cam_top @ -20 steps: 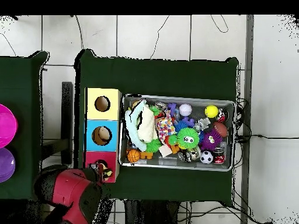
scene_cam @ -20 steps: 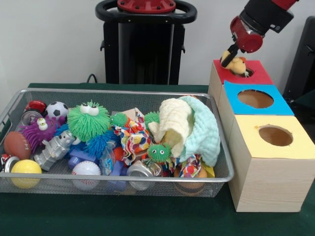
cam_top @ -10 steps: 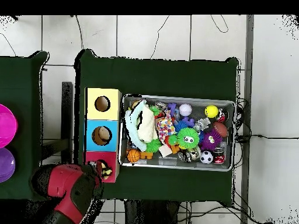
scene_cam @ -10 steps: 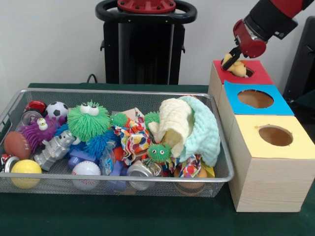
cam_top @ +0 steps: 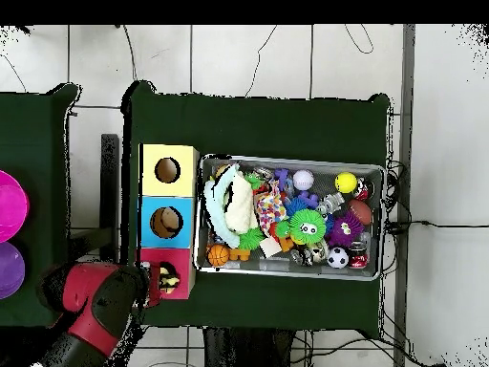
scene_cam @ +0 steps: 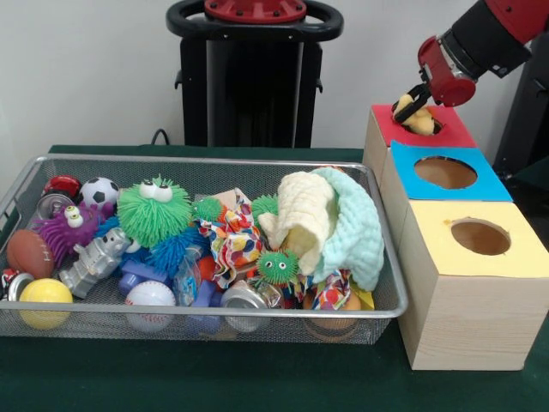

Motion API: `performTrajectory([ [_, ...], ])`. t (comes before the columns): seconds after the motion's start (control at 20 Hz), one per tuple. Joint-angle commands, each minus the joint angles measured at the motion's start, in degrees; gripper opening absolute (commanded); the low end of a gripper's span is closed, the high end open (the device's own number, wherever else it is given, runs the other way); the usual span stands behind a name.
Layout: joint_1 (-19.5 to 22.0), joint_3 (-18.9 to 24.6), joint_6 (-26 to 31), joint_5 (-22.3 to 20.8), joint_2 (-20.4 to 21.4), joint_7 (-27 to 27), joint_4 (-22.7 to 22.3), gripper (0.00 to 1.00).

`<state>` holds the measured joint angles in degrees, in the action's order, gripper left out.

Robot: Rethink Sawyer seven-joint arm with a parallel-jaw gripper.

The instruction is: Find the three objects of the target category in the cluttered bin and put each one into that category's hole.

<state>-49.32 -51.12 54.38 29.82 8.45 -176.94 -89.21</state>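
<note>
A small yellow plush toy sits at the mouth of the hole in the red-topped box, partly sunk in. My gripper comes in from the upper right and looks shut on the toy's top. The wire bin holds the clutter: a green fuzzy toy with eyes, a purple fuzzy toy, a small green fuzzy ball, balls, cans and cloths.
The blue-topped box and the yellow-topped box stand in a row in front of the red one, each with a round hole. A cream and mint cloth heaps over the bin's right end.
The arm has swung to the right in the front view while the gripper stays at the toy. The toy has shifted slightly right and sunk a little into the red box's hole.
</note>
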Motion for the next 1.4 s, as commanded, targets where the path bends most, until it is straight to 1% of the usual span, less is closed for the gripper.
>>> performTrajectory([
  [0.05,-0.41,4.44,8.97,0.56,-6.10,-17.82,9.33,0.00],
  [0.2,-0.44,3.41,10.61,1.07,-7.36,-18.87,11.29,0.00],
  [0.4,-0.68,2.12,11.76,1.31,-8.37,-19.27,12.61,0.00],
  [0.55,-0.86,1.45,11.91,1.22,-8.72,-18.99,12.76,0.00],
  [0.6,-1.51,1.44,11.27,1.10,-7.86,-18.52,10.42,0.00],
  [0.75,-1.70,0.65,11.82,0.76,-8.31,-17.90,10.65,0.00],
  [0.8,-1.81,0.26,11.99,0.92,-8.60,-17.83,10.80,1.00],
  [1.4,-2.02,-0.64,12.85,0.43,-9.16,-17.28,11.35,1.00],
])
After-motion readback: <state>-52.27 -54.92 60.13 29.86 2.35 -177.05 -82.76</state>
